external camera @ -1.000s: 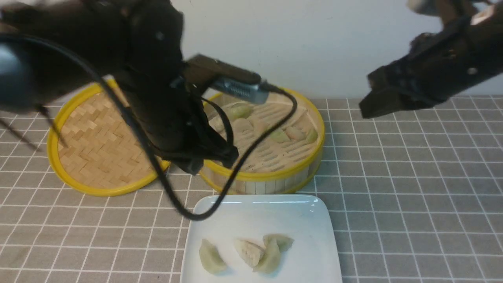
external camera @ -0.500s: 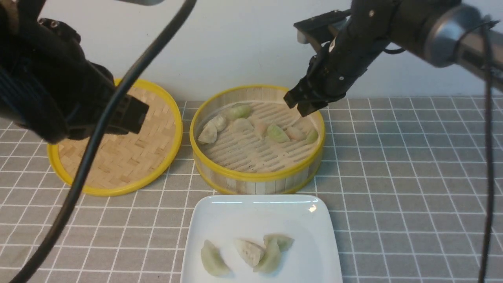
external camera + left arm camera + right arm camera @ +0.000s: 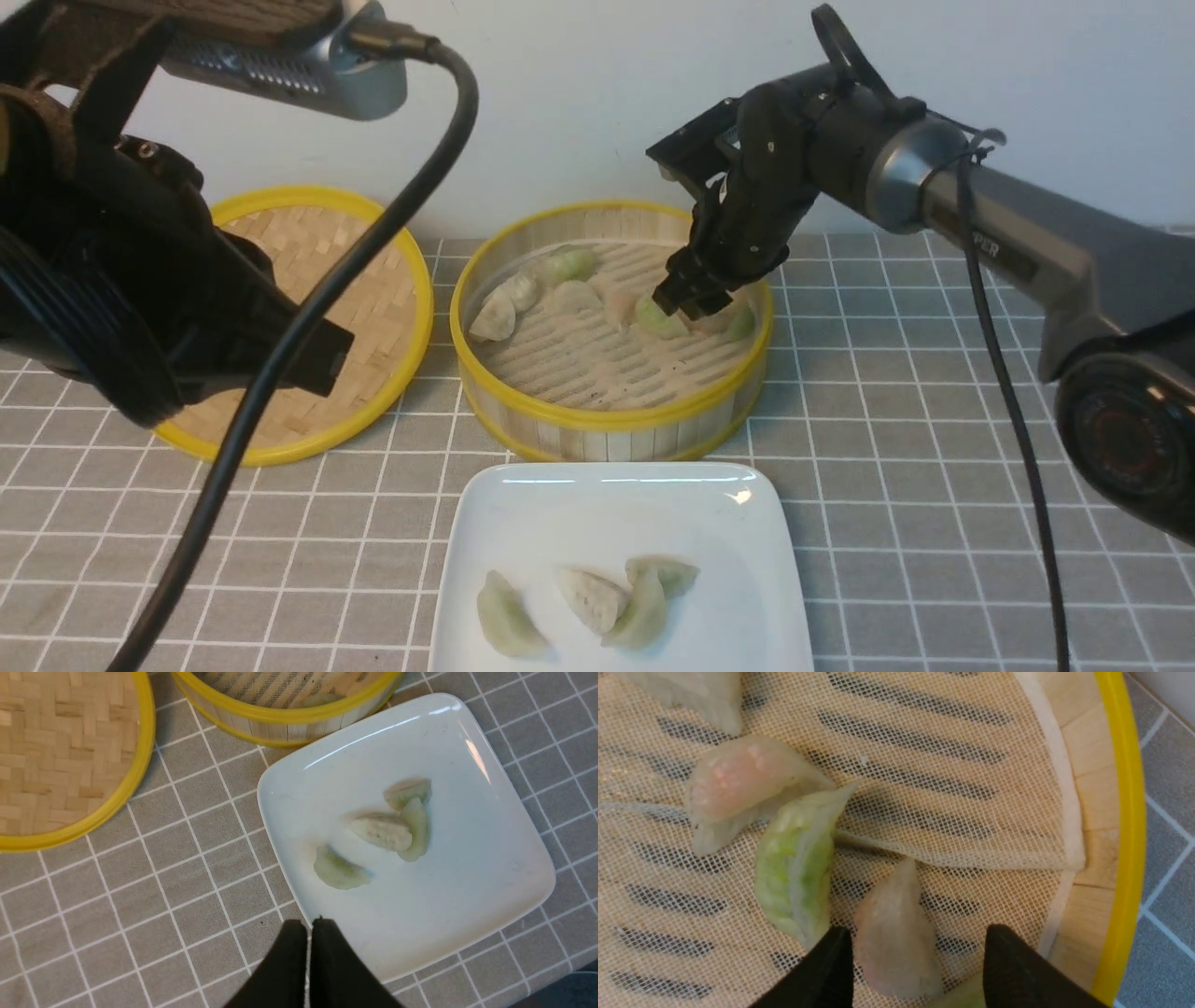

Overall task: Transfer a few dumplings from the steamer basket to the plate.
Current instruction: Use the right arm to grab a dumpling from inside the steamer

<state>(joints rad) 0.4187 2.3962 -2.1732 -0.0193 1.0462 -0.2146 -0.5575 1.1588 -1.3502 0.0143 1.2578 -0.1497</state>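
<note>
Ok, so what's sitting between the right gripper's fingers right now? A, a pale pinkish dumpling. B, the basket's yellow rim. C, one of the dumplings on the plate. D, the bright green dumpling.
A: the right wrist view shows a pale pinkish dumpling lying between the open fingers of the right gripper on the floor of the steamer basket, with the green dumpling just outside one finger.

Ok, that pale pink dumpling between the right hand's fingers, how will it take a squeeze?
Probably soft: the pale pink dumpling has thin translucent skin that may dent or tear under a hard pinch. It lies on the mesh liner and might stick. The green dumpling close beside it could get nudged.
</note>
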